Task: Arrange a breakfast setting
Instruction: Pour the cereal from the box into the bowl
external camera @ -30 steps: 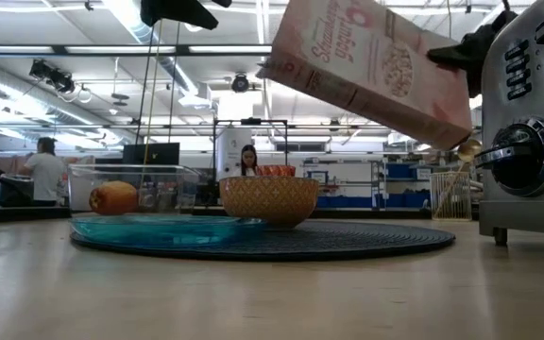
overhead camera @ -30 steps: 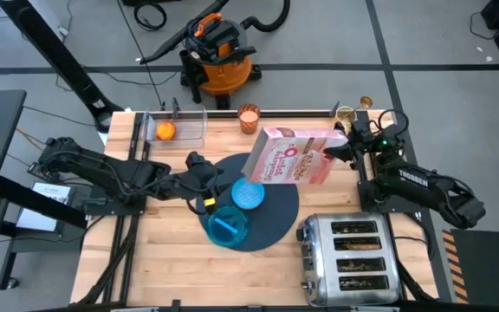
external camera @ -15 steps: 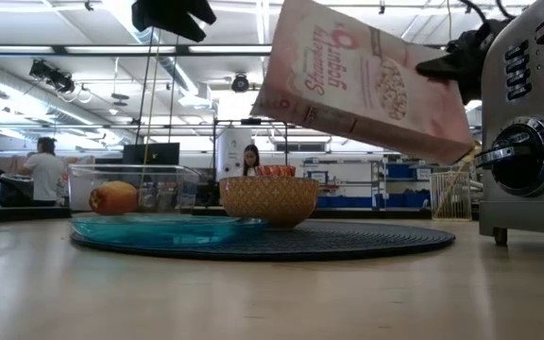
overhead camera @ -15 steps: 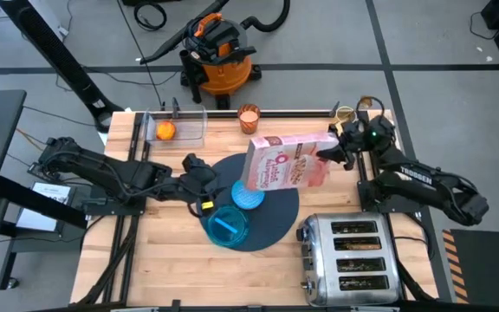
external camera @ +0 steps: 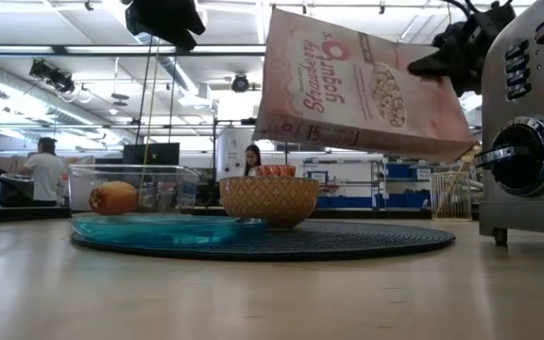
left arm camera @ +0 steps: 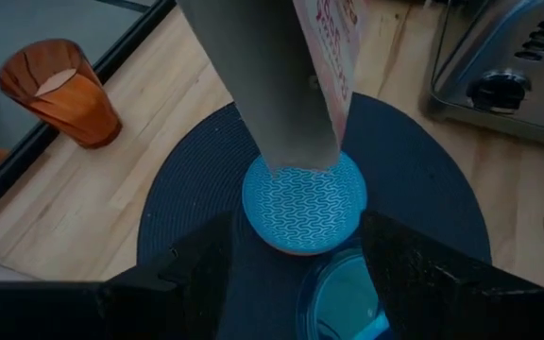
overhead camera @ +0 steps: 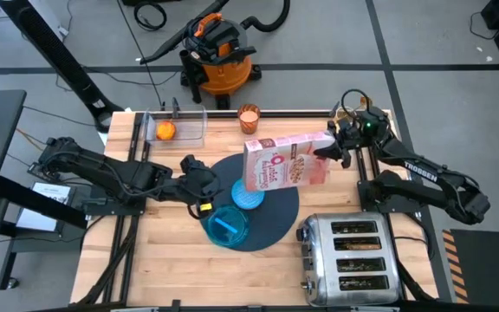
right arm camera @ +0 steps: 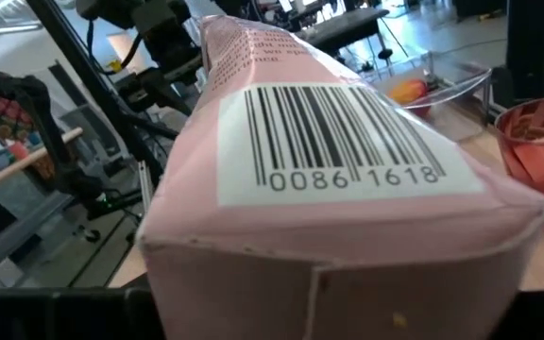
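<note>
High view: over the last second the right tool (overhead camera: pixel 329 152), clamped on the box (overhead camera: pixel 282 163), swung it from a shallow tilt to steeper, its open end coming over the bowl (overhead camera: pixel 249 194) on the mat (overhead camera: pixel 277 215); reads as a pour about to start. Left tool (overhead camera: pixel 204 185) sat just beside the bowl, fingers apart. Low view: box (external camera: pixel 348 87) hung tilted above the bowl (external camera: pixel 269 200), not touching. Left wrist view: box mouth (left arm camera: pixel 286 94) was directly over the bowl (left arm camera: pixel 303 203); cup (left arm camera: pixel 58 92) stood off the mat on the desk (left arm camera: pixel 83 198).
</note>
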Robot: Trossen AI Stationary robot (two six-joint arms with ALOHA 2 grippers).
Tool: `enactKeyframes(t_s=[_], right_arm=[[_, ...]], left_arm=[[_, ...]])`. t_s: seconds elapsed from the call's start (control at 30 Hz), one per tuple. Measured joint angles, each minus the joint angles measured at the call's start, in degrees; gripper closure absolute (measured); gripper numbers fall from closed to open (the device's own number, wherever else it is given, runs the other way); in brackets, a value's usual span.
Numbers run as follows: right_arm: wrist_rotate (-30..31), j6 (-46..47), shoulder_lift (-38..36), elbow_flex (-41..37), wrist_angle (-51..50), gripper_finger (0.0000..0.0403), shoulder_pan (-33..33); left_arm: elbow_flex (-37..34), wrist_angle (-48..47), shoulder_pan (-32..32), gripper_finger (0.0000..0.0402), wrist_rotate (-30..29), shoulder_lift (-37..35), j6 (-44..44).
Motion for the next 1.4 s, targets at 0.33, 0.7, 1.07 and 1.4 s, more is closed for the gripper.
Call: enactKeyframes(t_s=[0.33, 0.7, 1.07, 1.4], right_arm=[[1.2, -6.3, -0.8, 0.0, -6.4, 0.0209, 0.0], [6.5, -17.9, -1.3, 10.5, -25.2, 0.0209, 3.1], [11.2, -19.3, -1.3, 13.1, -28.3, 0.0209, 9.5], [18.0, -20.5, -1.3, 13.1, -25.8, 0.0209, 15.9]], left_arm=[[0.0, 0.0, 0.0, 0.0169, 0.0, 0.0, -2.2], [0.0, 0.2, 0.0, 0.0169, -0.1, 0.0, -3.1], [0.0, 0.2, 0.0, 0.0169, -0.1, 0.0, -3.1], [0.0, -0.1, 0.0, 0.0169, -0.1, 0.0, -3.0]])
